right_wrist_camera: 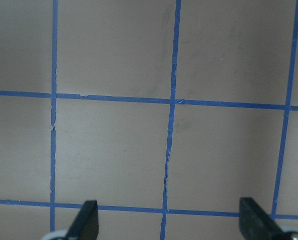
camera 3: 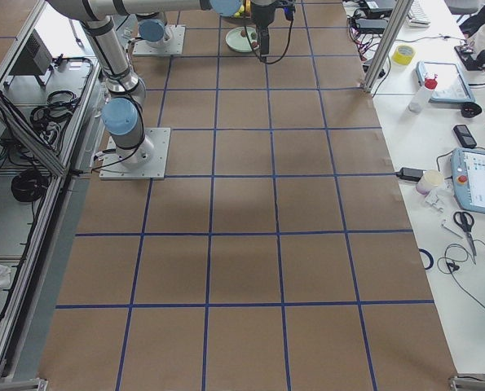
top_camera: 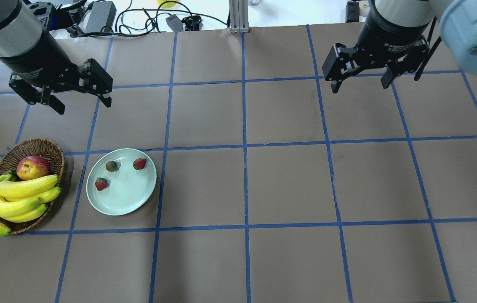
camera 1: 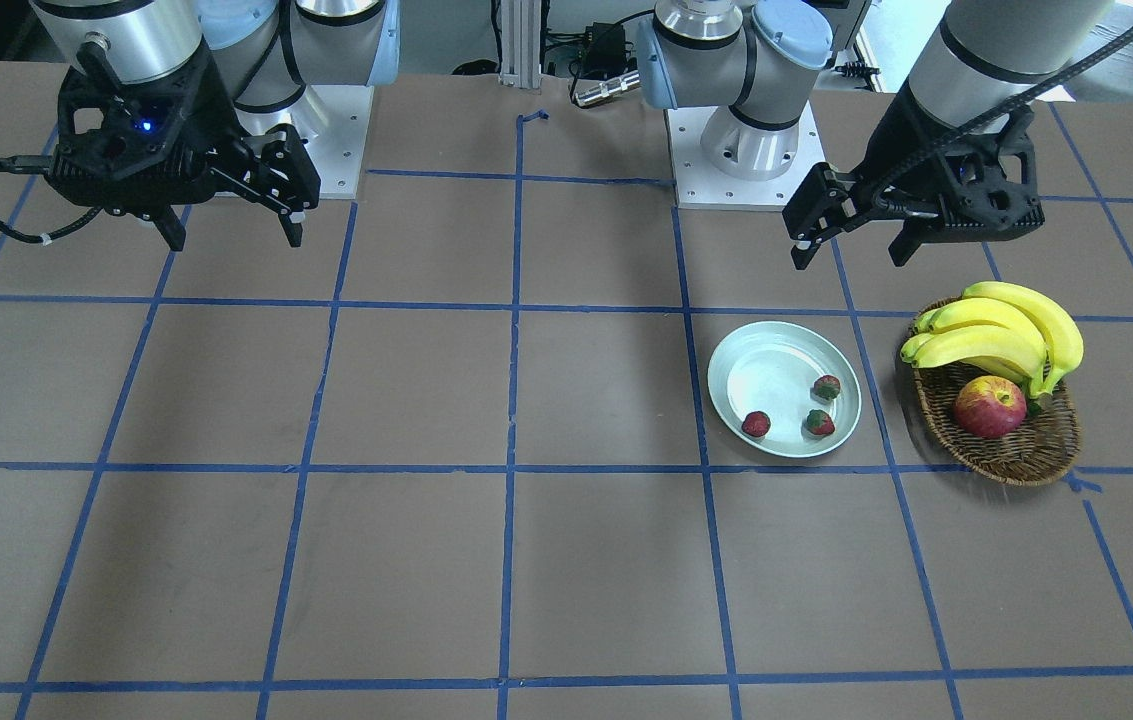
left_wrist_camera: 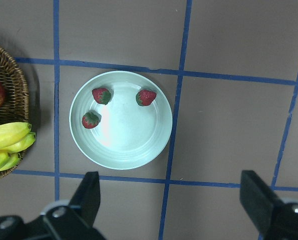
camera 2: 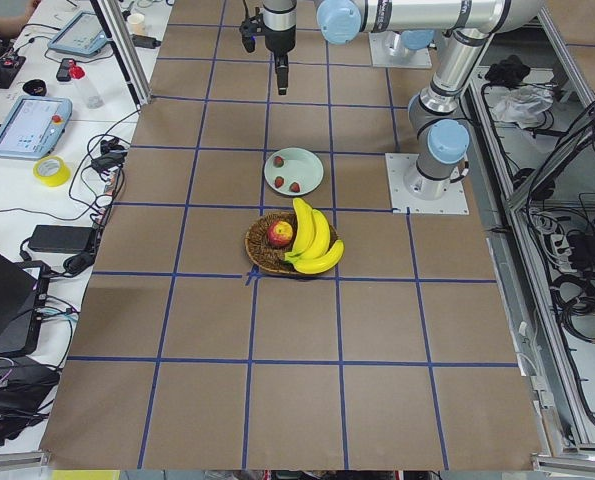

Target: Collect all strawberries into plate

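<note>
strawberries (left_wrist_camera: 146, 97) on plate (left_wrist_camera: 126, 146) (basket (left_wrist_camera: 17, 86) half off-frame)

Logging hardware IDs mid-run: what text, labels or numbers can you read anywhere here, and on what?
"2F Adaptive": white print on the body of the right tool, overhead view; the rest is blurred.
Similar white print on the left tool: too blurred to read.
Side-bench screens: too small to read.

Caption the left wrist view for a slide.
Three strawberries lie in the mint plate beside a wicker basket of bananas, seen past the open left hand.
</note>
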### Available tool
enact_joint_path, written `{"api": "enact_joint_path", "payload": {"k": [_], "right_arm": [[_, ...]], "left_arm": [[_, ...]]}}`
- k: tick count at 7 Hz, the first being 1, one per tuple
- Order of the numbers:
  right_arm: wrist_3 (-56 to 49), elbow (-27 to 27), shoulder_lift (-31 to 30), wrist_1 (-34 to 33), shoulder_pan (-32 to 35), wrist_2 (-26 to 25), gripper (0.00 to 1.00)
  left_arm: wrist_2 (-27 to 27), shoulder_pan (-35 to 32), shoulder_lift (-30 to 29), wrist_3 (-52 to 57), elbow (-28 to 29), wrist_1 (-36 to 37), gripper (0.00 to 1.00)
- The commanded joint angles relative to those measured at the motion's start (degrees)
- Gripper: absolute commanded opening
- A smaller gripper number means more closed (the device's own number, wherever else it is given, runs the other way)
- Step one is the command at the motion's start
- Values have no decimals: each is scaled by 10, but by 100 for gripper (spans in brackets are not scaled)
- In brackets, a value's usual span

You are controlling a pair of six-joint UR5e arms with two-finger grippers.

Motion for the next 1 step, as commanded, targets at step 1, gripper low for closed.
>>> {"api": "enact_joint_path", "payload": {"k": [1], "right_arm": [[1, 0, 0, 0, 0, 1, 100]], "left_arm": [[2, -14, 2, -1, 1, -1, 100]]}}
